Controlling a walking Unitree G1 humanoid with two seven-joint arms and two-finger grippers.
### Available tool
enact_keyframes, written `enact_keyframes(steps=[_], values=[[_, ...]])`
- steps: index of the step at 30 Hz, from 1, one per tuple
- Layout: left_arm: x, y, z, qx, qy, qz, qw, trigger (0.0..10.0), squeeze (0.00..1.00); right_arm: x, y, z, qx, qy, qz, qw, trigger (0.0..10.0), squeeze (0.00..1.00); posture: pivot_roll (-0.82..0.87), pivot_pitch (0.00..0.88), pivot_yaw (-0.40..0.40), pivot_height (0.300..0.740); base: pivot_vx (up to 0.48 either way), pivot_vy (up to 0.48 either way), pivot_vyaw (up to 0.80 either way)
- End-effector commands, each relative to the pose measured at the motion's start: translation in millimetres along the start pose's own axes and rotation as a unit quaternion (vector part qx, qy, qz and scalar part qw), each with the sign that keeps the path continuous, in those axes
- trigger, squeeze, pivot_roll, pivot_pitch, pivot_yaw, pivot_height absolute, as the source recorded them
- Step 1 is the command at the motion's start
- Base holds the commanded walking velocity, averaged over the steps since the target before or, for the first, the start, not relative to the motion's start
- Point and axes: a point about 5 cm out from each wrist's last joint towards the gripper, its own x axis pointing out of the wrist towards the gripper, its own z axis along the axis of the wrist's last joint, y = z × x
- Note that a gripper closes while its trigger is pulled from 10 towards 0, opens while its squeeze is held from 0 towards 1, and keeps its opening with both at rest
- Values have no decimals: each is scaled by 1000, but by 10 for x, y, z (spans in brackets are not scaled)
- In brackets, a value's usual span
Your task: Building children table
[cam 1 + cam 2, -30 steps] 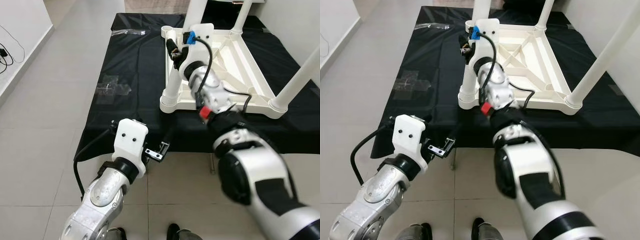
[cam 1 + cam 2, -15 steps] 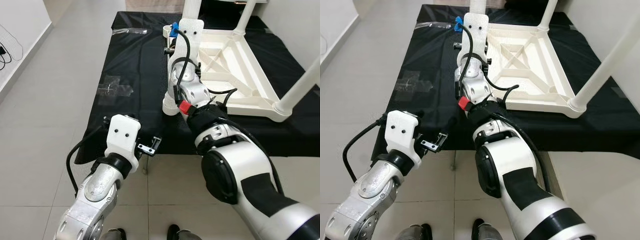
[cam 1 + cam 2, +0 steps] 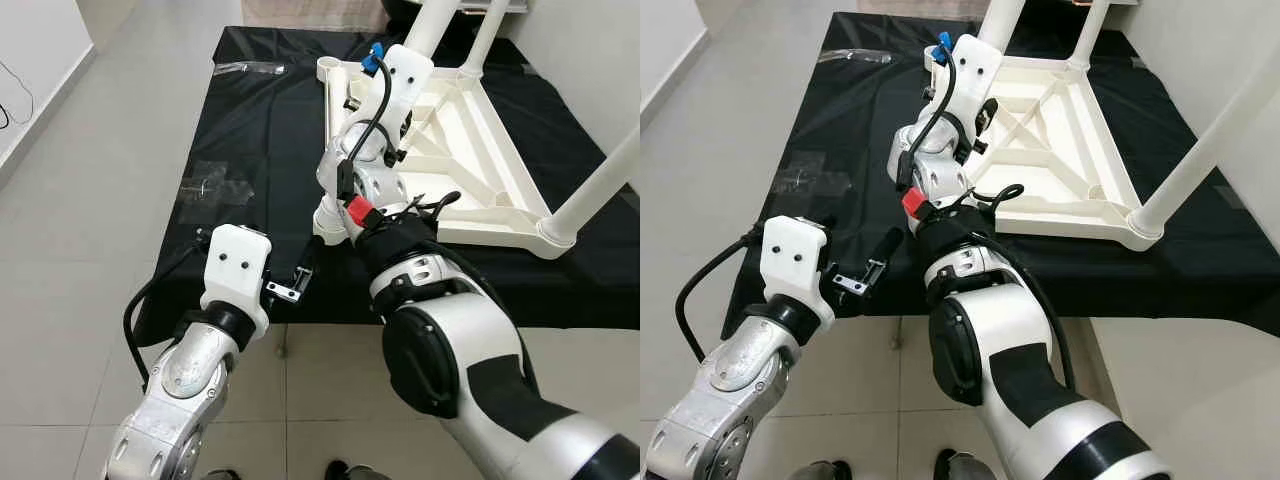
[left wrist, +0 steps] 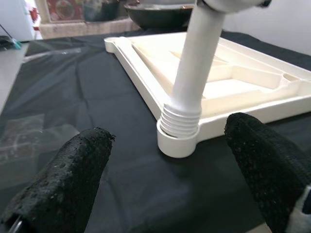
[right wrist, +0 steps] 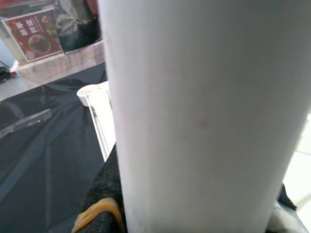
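Observation:
The white plastic children's table (image 3: 480, 150) lies upside down on a black cloth (image 3: 260, 130), its legs pointing up. My right gripper (image 3: 372, 105) is shut on the near-left leg (image 3: 435, 18), partway up it. The right wrist view shows that leg (image 5: 194, 116) close up, with a black finger (image 5: 104, 191) pressed against its side. The leg's ribbed foot sits in the corner socket (image 4: 179, 141). My left gripper (image 3: 300, 272) hovers open at the cloth's near edge. It points at that corner, and its two fingers (image 4: 73, 174) are wide apart with nothing between them.
Another leg (image 3: 600, 175) rises at the near-right corner and a further one (image 3: 485, 30) at the back. The far-left corner socket (image 3: 328, 68) holds no leg. Clear plastic bags (image 3: 215, 182) lie on the cloth to the left. Grey tiled floor (image 3: 90, 200) surrounds the cloth.
My right forearm has swung to the left and its wrist has turned around the leg. The left gripper has barely moved. The head view has shifted a little.

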Motion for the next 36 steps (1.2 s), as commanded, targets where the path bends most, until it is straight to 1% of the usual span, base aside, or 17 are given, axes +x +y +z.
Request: enact_keyframes(steps=[1, 3, 4, 5, 6, 8, 10, 11, 12, 13, 14, 15, 16, 20, 23, 24, 36], values=[[-6, 14, -39, 6, 5, 0, 1000, 10000, 0, 53, -142, -364, -21, 56, 4, 998, 10000, 0, 116, 227, -93, 740, 0, 0, 0], [-6, 14, -39, 6, 5, 0, 1000, 10000, 0, 53, -142, -364, -21, 56, 4, 998, 10000, 0, 116, 227, -93, 740, 0, 0, 0], [-4, 14, -47, 6, 6, 0, 1000, 10000, 0, 89, -117, -147, -1, 12, 27, 1000, 10000, 0, 116, 222, -93, 740, 0, 0, 0], [2, 13, -56, 7, 8, -1, 1000, 10000, 0, 109, -76, 172, 41, -54, 103, 992, 10000, 0, 115, 209, -90, 740, 0, 0, 0], [2, 13, -56, 7, 8, -1, 1000, 10000, 0, 109, -76, 172, 41, -54, 103, 992, 10000, 0, 115, 209, -90, 740, 0, 0, 0], [16, 22, -78, 11, 14, -1, 1000, 10000, 0, 42, -28, 555, 83, -134, 231, 960, 10000, 0, 115, 201, -85, 740, 0, 0, 0], [16, 22, -78, 11, 14, -1, 1000, 10000, 0, 42, -28, 555, 83, -134, 231, 960, 10000, 0, 115, 201, -85, 740, 0, 0, 0], [27, 28, -91, 14, 19, -5, 1000, 10000, 0, -19, -11, 646, 98, -145, 302, 937, 10000, 0, 112, 194, -82, 740, 0, 0, 0], [27, 28, -91, 14, 19, -5, 1000, 10000, 0, -19, -11, 646, 98, -145, 302, 937, 10000, 0, 112, 194, -82, 740, 0, 0, 0], [39, 36, -105, 19, 24, -11, 999, 10000, 0, -64, -27, 669, 101, -148, 358, 916, 10000, 0, 112, 187, -79, 740, 0, 0, 0], [53, 55, -126, 21, 33, -16, 999, 10000, 1000, -92, -64, 640, 103, -137, 411, 896, 10000, 0, 113, 183, -75, 740, 0, 0, 0], [53, 55, -126, 21, 33, -16, 999, 10000, 1000, -92, -64, 640, 103, -137, 411, 896, 10000, 0, 113, 183, -75, 740, 0, 0, 0], [68, 68, -142, 15, 38, -32, 999, 10000, 1000, -87, -153, 539, 89, -118, 449, 882, 10000, 0, 114, 181, -71, 740, 0, 0, 0], [93, 97, -166, 23, 49, -35, 998, 10000, 1000, -83, -242, 448, 86, -105, 464, 875, 10000, 0, 115, 178, -67, 740, 0, 0, 0], [137, 124, -175, 51, 61, -47, 996, 10000, 1000, -209, -246, 358, 87, -79, 527, 842, 10000, 0, 119, 178, -58, 740, 0, 0, 0], [182, 158, -176, 71, 71, -55, 993, 10000, 0, -278, -258, 260, 78, -58, 557, 825, 10000, 0, 121, 175, -59, 740, 0, 0, 0], [215, 296, -299, 99, 107, -69, 987, 10000, 0, -392, -365, 77, 67, -10, 611, 789, 10000, 0, 125, 176, -51, 740, 0, 0, 0]])
